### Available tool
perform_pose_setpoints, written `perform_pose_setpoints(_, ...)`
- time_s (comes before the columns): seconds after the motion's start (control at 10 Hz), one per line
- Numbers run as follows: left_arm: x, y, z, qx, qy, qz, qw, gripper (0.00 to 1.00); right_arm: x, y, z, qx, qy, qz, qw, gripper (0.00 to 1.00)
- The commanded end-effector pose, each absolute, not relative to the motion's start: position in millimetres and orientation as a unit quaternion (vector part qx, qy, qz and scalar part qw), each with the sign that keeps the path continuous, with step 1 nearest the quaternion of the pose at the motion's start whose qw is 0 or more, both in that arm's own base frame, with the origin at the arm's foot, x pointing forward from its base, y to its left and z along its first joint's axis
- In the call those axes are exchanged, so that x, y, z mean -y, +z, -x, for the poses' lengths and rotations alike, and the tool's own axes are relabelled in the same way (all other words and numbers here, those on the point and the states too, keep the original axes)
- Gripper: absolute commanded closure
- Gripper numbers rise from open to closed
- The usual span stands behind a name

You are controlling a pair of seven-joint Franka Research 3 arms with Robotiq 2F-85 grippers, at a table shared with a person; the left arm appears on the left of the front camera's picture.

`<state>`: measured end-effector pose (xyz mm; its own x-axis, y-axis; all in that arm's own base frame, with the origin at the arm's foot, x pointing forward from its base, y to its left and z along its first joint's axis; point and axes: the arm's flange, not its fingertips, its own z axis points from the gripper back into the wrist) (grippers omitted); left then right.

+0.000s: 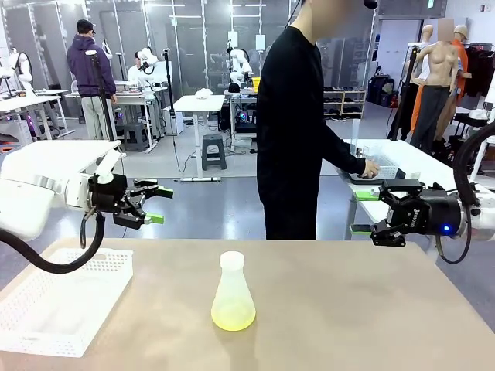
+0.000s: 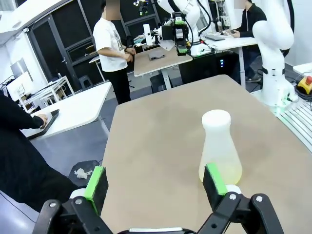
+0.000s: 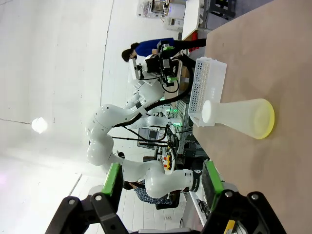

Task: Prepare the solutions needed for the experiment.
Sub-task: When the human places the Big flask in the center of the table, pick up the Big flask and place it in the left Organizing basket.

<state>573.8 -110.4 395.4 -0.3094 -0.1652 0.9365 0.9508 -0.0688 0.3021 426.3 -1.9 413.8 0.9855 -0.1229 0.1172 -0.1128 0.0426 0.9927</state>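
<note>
Both grippers hang open and empty, left gripper [image 1: 152,203] mid-left, right gripper [image 1: 362,212] mid-right. Flask [image 1: 233,294] stands lower centre with the solutions [image 1: 233,315] pooled shallow; I'd grip the neck gently and keep it upright.

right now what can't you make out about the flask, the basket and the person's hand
- Conical flask: any print or volume marks, too faint through the translucent plastic in the front view; the yellow-green liquid shows as a shallow layer.
- White perforated basket: its left end, cut off by the front view's edge.
- Person's hand: what it touches on the side table, too small.
</note>
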Motion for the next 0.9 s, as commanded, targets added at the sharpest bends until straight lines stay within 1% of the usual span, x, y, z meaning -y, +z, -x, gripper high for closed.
perform_pose_setpoints(0.0, 118, 396, -575, 0.521, -0.617, 0.386, 0.445, 0.0, 2, 415, -426, 0.086, -0.002, -0.692, 0.717, 0.18)
perform_pose_setpoints(0.2, 149, 408, -577, 0.551, -0.613, 0.393, 0.407, 0.0, 2, 415, -426, 0.086, -0.002, -0.692, 0.717, 0.18)
perform_pose_setpoints(0.4, 182, 410, -577, 0.563, -0.605, 0.415, 0.38, 0.0, 2, 415, -426, 0.086, -0.002, -0.692, 0.717, 0.18)
perform_pose_setpoints(0.5, 195, 404, -576, 0.564, -0.6, 0.426, 0.375, 0.0, 2, 415, -426, 0.086, -0.002, -0.692, 0.717, 0.18)
perform_pose_setpoints(0.7, 215, 370, -573, 0.539, -0.617, 0.447, 0.36, 0.0, 2, 415, -426, 0.086, -0.002, -0.692, 0.717, 0.18)
perform_pose_setpoints(0.8, 220, 356, -575, 0.537, -0.61, 0.462, 0.356, 0.0, 2, 415, -426, 0.086, -0.002, -0.692, 0.717, 0.18)
